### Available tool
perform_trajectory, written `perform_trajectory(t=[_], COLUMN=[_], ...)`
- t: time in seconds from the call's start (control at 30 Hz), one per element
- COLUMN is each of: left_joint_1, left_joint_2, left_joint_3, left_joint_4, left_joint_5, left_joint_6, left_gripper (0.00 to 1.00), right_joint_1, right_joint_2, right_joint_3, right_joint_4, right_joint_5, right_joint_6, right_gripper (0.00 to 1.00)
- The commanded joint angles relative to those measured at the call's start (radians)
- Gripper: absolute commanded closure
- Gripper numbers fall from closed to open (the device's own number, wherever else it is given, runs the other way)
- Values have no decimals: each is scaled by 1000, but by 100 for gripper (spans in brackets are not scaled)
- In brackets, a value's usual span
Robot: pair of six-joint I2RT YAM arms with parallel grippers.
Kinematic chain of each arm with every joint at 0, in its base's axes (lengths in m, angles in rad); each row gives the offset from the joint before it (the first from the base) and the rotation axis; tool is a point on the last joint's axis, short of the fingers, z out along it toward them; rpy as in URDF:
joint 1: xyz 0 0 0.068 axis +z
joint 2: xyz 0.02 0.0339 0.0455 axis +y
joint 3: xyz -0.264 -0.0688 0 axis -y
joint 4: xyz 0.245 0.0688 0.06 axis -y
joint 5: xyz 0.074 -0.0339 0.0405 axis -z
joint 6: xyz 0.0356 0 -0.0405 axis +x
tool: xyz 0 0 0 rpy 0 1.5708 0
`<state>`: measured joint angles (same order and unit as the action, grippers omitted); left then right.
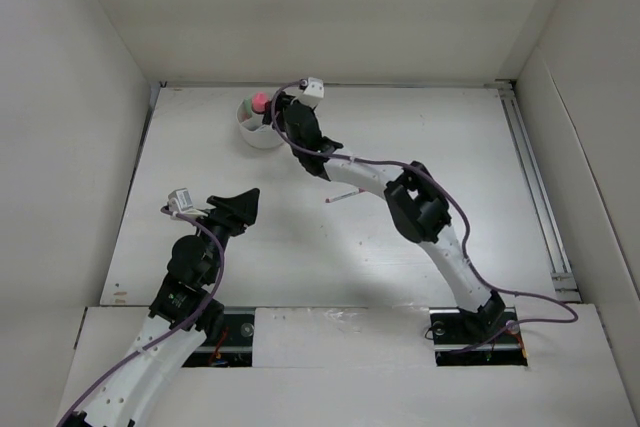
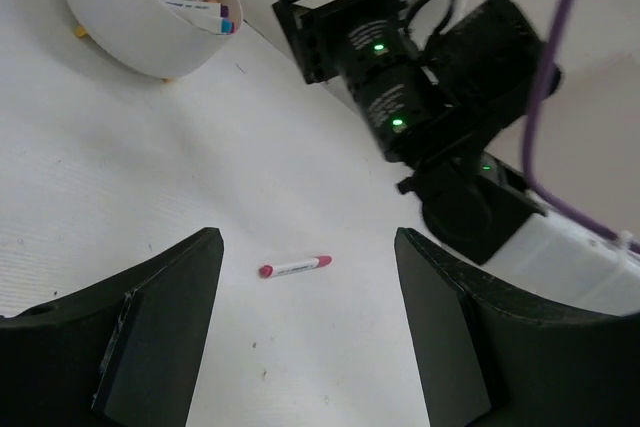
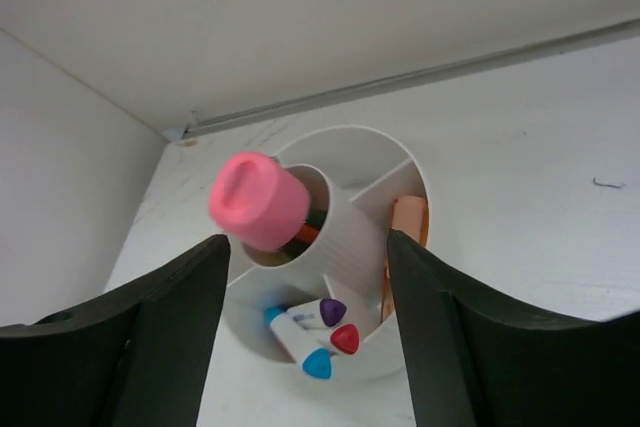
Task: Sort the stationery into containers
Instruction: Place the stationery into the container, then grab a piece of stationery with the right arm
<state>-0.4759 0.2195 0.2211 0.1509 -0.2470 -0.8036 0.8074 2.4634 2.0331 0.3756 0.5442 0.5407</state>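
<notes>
The round white cup (image 1: 258,133) stands at the table's far left and shows from above in the right wrist view (image 3: 352,232). Its centre tube holds the pink-capped bottle (image 3: 259,200). A near compartment holds blue, red and purple capped markers (image 3: 320,332); an orange piece (image 3: 407,222) leans in the right compartment. My right gripper (image 1: 276,114) hovers over the cup, open and empty. A white marker with pink ends (image 2: 294,267) lies on the table, also in the top view (image 1: 342,197). My left gripper (image 1: 244,202) is open and empty, short of that marker.
White walls enclose the table on three sides. A metal rail (image 1: 530,177) runs along the right edge. The right arm's black wrist and cables (image 2: 420,97) hang over the table right of the cup (image 2: 150,17).
</notes>
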Motion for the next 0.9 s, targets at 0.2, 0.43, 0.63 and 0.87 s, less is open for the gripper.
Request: perform_trajectory(t=[0.2,0.43,0.63,0.87], left_joint_1=[2,2,2,2], left_joint_2=[18,38,101,162], left_joint_3=[6,-3,-12,-9], left_joint_4=[47,101,183,207], left_joint_5=[34,98,164,199], left_joint_6=[-5,-5,6,15], left_gripper=[33,35,37,40], right_joint_1=[13,13,-53,-103], right_joint_2=[-429,-729,-874,-790], right_joint_3=[-309,-664,-911,-927], right_joint_4=[94,-129,-389,-622], right_joint_5=[-35,-3,-3,-58], right_joint_6=[-7,70,269,383], right_gripper=[24,86,100,52])
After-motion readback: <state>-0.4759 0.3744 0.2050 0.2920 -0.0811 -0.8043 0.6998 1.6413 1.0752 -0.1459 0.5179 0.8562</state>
